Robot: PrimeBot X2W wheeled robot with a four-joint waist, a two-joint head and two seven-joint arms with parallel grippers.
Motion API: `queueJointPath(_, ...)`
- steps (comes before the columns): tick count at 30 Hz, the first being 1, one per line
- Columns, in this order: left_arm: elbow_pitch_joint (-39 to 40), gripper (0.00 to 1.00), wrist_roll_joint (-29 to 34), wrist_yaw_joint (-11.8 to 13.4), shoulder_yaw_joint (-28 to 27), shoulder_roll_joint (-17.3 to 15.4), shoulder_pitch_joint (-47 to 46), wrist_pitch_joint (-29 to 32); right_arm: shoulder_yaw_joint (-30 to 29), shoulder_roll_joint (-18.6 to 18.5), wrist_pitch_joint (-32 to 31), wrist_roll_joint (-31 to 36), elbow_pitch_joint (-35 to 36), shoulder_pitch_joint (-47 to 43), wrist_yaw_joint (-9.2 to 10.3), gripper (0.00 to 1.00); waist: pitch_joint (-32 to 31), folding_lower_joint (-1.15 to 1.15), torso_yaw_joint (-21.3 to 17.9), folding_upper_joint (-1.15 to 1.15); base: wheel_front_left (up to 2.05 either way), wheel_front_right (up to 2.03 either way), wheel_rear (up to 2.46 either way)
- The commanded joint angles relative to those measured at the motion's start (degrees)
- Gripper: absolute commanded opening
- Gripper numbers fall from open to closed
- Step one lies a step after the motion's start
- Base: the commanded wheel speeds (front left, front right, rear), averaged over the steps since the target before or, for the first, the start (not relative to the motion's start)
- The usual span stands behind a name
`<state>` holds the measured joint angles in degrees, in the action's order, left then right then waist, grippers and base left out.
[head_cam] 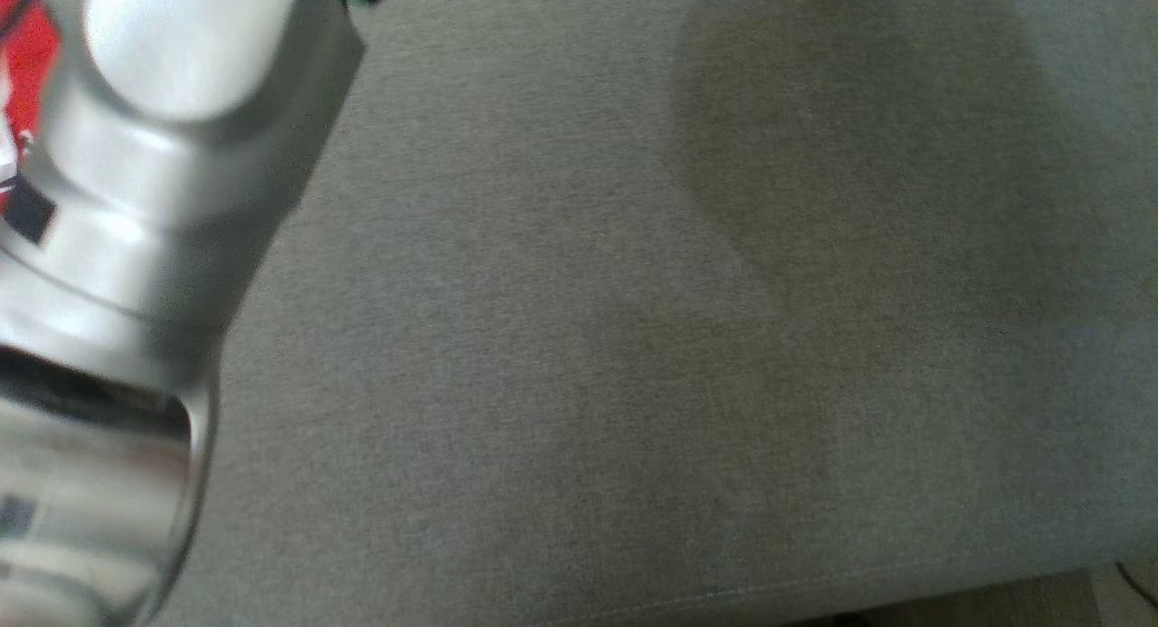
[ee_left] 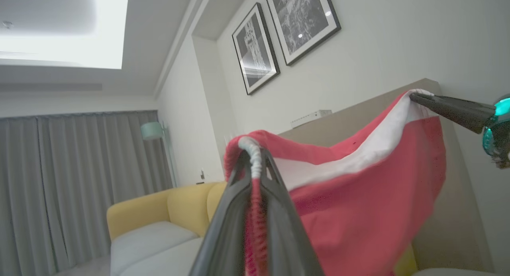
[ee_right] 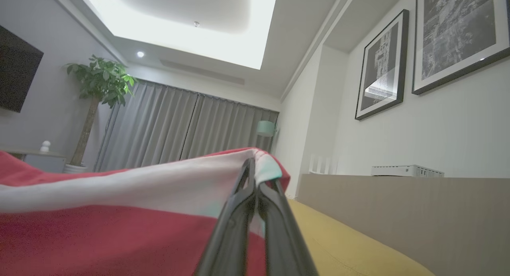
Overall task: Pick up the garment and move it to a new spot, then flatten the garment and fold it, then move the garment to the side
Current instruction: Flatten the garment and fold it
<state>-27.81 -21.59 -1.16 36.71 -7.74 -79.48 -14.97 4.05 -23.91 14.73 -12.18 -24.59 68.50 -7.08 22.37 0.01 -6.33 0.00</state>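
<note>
The garment (ee_left: 358, 180) was held in the air between the left gripper (ee_left: 254, 154) and right gripper (ee_right: 255, 174), each clamped on its white edge, so the moving step was judged in hand, and lowering it flat onto the grey surface (head_cam: 633, 337) was called for next.

Forearm (head_cam: 136, 202), head view: glossy, pale silver-white shell built of rounded cylindrical sections, with a dark recess (head_cam: 90, 396) between two of them. The picture is blurred, so I take this for my left arm only tentatively. Left gripper (ee_left: 254, 158): two long, tapering, matte dark grey fingers. Right gripper (ee_right: 255, 174): fingers of the same make. A teal light (ee_left: 503, 106) glows at its base.
</note>
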Motion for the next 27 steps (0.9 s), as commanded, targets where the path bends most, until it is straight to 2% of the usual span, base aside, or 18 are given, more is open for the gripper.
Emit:
queueJointPath(1, 1.3, 0.0, 1.1, -1.0, -2.4, -1.7, 2.0, 0.0, 1.3, -0.1, 0.3, 0.0, 2.3, -2.5, -0.41, 0.0, 0.6, -0.01, -0.9, 0.0, 0.0, 0.0, 0.0)
queueJointPath(7, 1.8, 0.0, 4.1, -3.8, -3.6, -2.9, 17.5, 0.0, 4.1, 0.9, 0.3, -2.1, 3.3, -15.0, -0.41, 0.0, 0.6, -0.01, -1.5, 0.0, 0.0, 0.0, 0.0)
queueJointPath(14, 5.4, 0.0, 6.2, -4.5, -4.2, -2.1, 42.5, 0.0, 2.6, 2.0, 0.3, -6.3, 5.6, -35.3, -0.41, 0.0, -3.0, -0.01, 0.0, 0.0, 0.0, 0.0, 0.0)
queueJointPath(21, 8.8, 0.0, 8.0, -4.6, -3.5, -0.6, 63.8, 0.0, -2.2, 3.8, 0.3, -6.2, 14.4, -59.0, -0.41, 0.0, -9.4, -0.01, 2.1, 0.0, 0.0, 0.0, 0.0)
queueJointPath(24, 10.5, 0.0, 8.8, -4.9, -2.9, -0.6, 69.5, 0.0, -5.6, 4.8, 0.1, -5.9, 19.5, -68.4, -0.41, 0.0, -11.5, -0.01, 3.3, 0.0, 0.0, 0.0, 0.0)
queueJointPath(25, 10.5, 0.0, 8.8, -4.9, -2.9, -0.6, 69.5, 0.0, -5.6, 4.8, 0.1, -5.9, 19.5, -68.4, -0.41, 0.0, -11.5, -0.01, 3.3, 0.0, 0.0, 0.0, 0.0)
queueJointPath(27, 12.1, 0.0, 9.0, -4.9, -3.1, -1.0, 72.2, 0.0, -7.8, 5.4, -0.9, -5.4, 24.0, -73.3, -0.41, 0.0, -12.7, -0.01, 3.9, 0.0, 0.0, 0.0, 0.0)
